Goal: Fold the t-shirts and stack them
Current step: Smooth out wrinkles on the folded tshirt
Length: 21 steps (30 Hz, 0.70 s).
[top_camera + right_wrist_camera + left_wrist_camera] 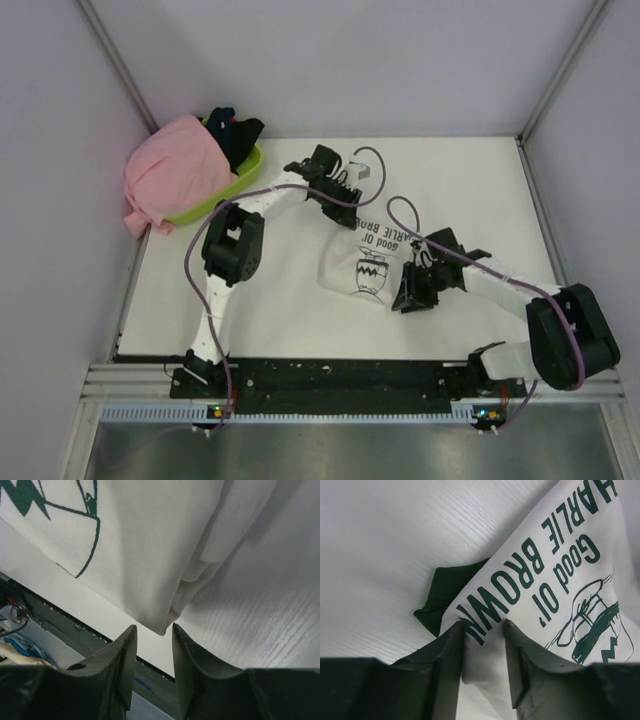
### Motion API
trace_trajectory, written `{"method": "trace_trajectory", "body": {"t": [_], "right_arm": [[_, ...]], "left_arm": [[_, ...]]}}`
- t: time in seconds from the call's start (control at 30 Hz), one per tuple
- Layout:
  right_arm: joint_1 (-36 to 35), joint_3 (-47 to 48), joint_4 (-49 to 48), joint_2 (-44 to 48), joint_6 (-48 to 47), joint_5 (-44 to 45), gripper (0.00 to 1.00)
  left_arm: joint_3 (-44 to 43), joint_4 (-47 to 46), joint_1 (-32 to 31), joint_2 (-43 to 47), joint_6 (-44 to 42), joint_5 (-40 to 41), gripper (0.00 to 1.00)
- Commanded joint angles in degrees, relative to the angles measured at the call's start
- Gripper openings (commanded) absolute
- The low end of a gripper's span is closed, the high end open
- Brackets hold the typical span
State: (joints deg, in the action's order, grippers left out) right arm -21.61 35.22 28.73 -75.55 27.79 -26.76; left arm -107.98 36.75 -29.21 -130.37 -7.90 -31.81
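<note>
The white t-shirt (368,262) with dark green lettering lies folded fairly flat mid-table. Its print shows in the left wrist view (555,555), with a dark green sleeve (445,590) sticking out at its edge. My left gripper (345,208) is at the shirt's far edge, open, with a fold of white cloth lying between the parted fingers (482,625). My right gripper (410,292) is at the shirt's near right corner, open; the corner (162,627) hangs just past the tips (154,628). A pink t-shirt (170,172) drapes over the basket, with dark shirts (238,130) behind it.
The lime-green basket (240,180) sits at the table's far left corner, against the wall. The white table (480,190) is walled on three sides. The black base rail (340,375) runs along the near edge and shows in the right wrist view (60,617).
</note>
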Motion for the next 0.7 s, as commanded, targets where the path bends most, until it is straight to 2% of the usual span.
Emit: {"method": "trace_trajectory", "body": {"t": [0.0,0.03,0.07,0.1,0.27,0.4,0.43,0.47,0.57,0.67], "right_arm": [[-0.2,-1.6,-7.1,-3.2,2.3,-1.9,0.23],[-0.1,-2.0,-7.1,-4.3,2.2,-2.0,0.11],[0.1,-2.5,-7.1,-5.0,2.3,-2.0,0.03],[0.4,-3.4,-7.0,-5.0,2.4,-2.2,0.0],[3.1,-7.5,-5.6,-1.9,2.2,-2.4,0.0],[3.4,-7.3,-4.3,-0.7,1.0,-2.7,0.0],[3.5,-6.6,-4.1,-0.7,0.5,-3.3,0.0],[3.5,-5.9,-3.8,-0.5,0.0,-3.6,0.04],[3.7,-2.4,-1.7,1.1,-1.2,-3.8,0.25],[5.1,2.2,1.9,3.6,-3.0,-1.7,0.41]], "left_arm": [[0.7,-1.0,0.3,1.3,-0.3,-4.7,0.27],[0.7,-0.7,0.4,1.4,-1.0,-4.2,0.1],[0.5,-0.9,0.7,1.5,-1.1,-3.0,0.0],[0.5,-1.5,0.9,1.6,-1.1,-1.9,0.0],[-0.8,-4.3,2.4,1.6,-2.1,6.5,0.0],[-1.2,-3.6,2.6,1.4,-4.0,6.2,0.0],[-0.7,-3.4,2.5,1.5,-4.5,5.4,0.02],[-0.6,-3.4,2.5,1.7,-4.8,4.7,0.12],[-1.0,-2.7,2.4,2.3,-5.8,4.0,0.38],[-2.8,-1.6,2.5,4.4,-7.9,5.3,0.49]]}}
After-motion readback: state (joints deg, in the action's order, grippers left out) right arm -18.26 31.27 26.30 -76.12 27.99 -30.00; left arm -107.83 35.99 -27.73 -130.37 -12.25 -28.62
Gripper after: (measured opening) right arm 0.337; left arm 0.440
